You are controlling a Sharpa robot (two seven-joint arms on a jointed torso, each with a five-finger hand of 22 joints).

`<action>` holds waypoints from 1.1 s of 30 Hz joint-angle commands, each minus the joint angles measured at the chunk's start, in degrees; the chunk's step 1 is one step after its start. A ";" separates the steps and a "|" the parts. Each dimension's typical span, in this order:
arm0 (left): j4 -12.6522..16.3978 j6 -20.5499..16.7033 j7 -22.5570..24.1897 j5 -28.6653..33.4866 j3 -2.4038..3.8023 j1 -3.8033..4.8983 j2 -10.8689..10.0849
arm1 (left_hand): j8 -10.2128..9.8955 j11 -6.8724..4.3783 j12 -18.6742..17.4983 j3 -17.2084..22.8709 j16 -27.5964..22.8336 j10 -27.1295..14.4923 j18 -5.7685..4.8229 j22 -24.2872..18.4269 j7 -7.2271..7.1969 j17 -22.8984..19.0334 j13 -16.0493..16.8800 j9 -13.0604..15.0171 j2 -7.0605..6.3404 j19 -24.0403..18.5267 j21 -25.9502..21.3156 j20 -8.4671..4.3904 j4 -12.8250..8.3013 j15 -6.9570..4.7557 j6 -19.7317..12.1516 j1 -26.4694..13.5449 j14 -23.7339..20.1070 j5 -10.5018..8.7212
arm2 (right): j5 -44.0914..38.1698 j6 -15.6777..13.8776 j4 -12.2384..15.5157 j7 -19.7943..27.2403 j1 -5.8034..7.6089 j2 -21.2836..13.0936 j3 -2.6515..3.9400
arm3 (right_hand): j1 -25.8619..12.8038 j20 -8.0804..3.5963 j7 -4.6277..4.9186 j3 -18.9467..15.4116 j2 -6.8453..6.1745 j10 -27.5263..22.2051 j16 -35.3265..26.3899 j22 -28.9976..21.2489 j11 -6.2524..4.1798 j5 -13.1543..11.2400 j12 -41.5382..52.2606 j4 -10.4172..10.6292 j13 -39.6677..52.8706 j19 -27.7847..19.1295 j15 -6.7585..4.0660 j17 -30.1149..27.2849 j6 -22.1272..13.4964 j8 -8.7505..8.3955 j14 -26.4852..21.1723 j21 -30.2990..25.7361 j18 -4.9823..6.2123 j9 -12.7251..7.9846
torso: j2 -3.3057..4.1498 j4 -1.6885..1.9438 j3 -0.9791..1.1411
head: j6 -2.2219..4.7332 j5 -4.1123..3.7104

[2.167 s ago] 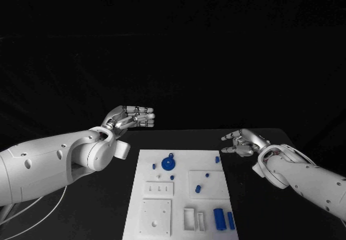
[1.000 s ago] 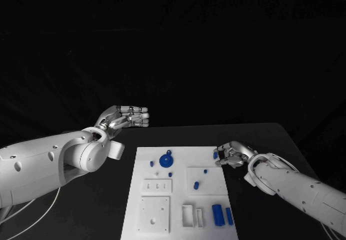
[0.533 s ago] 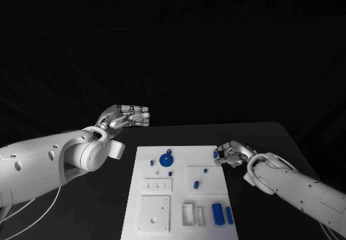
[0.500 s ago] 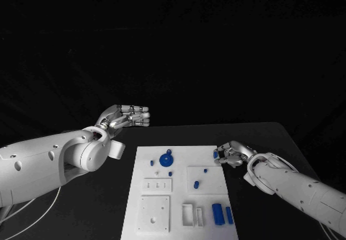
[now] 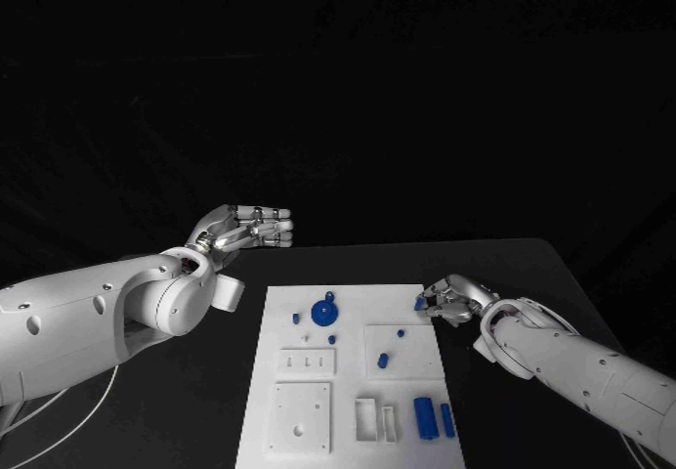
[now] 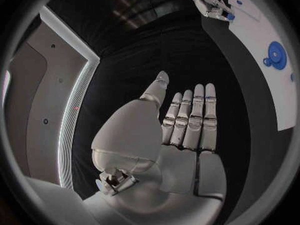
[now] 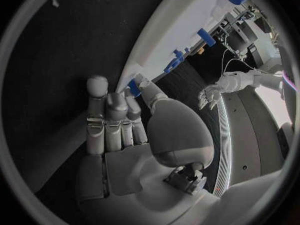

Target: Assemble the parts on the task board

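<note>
The right hand [image 5: 448, 298] is shown at the far right corner of the task board [image 5: 353, 430], its fingers curled down around a small blue peg [image 5: 420, 304] that stands at the board's edge. In the right wrist view the fingertips [image 7: 135, 83] are seen touching the peg [image 7: 134, 88]; whether it is firmly pinched cannot be told, but contact is judged to be made. The peg's long axis appears upright or slightly tilted. The left hand [image 5: 254, 229] is held raised, well apart from the board beyond its far left corner, fingers straight and together, grasping nothing [image 6: 181, 125]. The right hand is therefore plainly the nearer one.

Inward from the peg, a round blue gear [image 5: 325, 314] is seen near the far edge, with smaller blue pieces beside it. A raised white block [image 5: 403, 352] carries a short blue pin [image 5: 383, 362]. Two blue bars [image 5: 434, 418] lie at the near right. Nothing is seen standing between hand and peg; the black bench [image 5: 507, 259] lies just beyond.
</note>
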 commanded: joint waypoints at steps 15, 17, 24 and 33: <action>0.29 0.79 0.39 -0.33 0.04 0.02 -0.13 | -0.16 -0.05 0.00 -0.16 -0.20 -0.06 0.95 0.05 0.12 -0.07 0.05 -0.07 0.43 0.42 -0.09 0.01 0.06 0.01 -0.23 0.02 0.34 -0.11 | -1.10 -0.46 0.09 -1.50 -0.07 0.22 0.00 | 0.70 1.22 1.14 -4.71 -1.98 -1.31 -0.47 2.52 1.18 3.10 -0.82 0.66 -1.09 0.90 0.96 -0.59 -4.55 -0.06 -0.50 -1.47 1.28 0.02 | 0.02 -0.12 0.07 | 0.17 -0.15; 0.29 0.78 0.39 -0.33 0.04 0.02 -0.15 | -0.16 -0.05 0.00 -0.16 -0.20 -0.06 0.95 0.05 0.12 -0.07 0.05 -0.07 0.43 0.42 -0.09 0.01 0.06 0.01 -0.23 0.02 0.34 -0.11 | -1.39 -0.83 0.17 -1.87 -0.07 0.21 0.00 | 0.84 1.35 1.22 -5.85 -2.13 -1.54 -0.37 2.51 1.28 3.49 -0.84 1.13 -1.24 0.85 1.05 -0.55 -5.00 -0.06 -0.59 -1.71 1.49 0.03 | 0.02 -0.10 0.07 | 0.22 -0.19; 0.30 0.78 0.37 -0.34 0.04 0.02 -0.23 | -0.16 -0.05 0.00 -0.16 -0.20 -0.06 0.95 0.05 0.12 -0.07 0.05 -0.07 0.43 0.42 -0.09 0.01 0.06 0.01 -0.23 0.02 0.34 -0.11 | -2.55 -2.30 0.86 -3.84 -0.12 -0.04 0.00 | 0.95 1.46 1.13 -9.93 -2.79 -0.88 1.34 2.85 1.31 3.54 0.45 3.57 -0.73 1.40 1.06 0.95 -5.13 -0.07 -0.10 0.08 1.81 0.05 | 0.04 -0.07 0.08 | 0.31 -0.33; 0.34 0.79 0.36 -0.34 0.04 0.02 -0.35 | -0.16 -0.03 0.00 -0.13 -0.20 -0.13 0.97 0.05 0.14 -0.07 0.05 -0.07 0.38 0.43 -0.10 0.01 0.04 0.02 -0.36 0.14 0.31 -0.10 | -4.63 -5.46 3.31 -8.57 -0.65 -0.70 0.00 | 0.41 0.86 -0.10 -13.32 -3.23 0.11 1.90 2.99 0.48 4.15 1.10 6.55 -0.28 1.90 0.40 1.98 -0.75 -0.03 0.83 1.79 1.49 0.34 | 0.01 -0.12 0.09 | 0.32 -0.52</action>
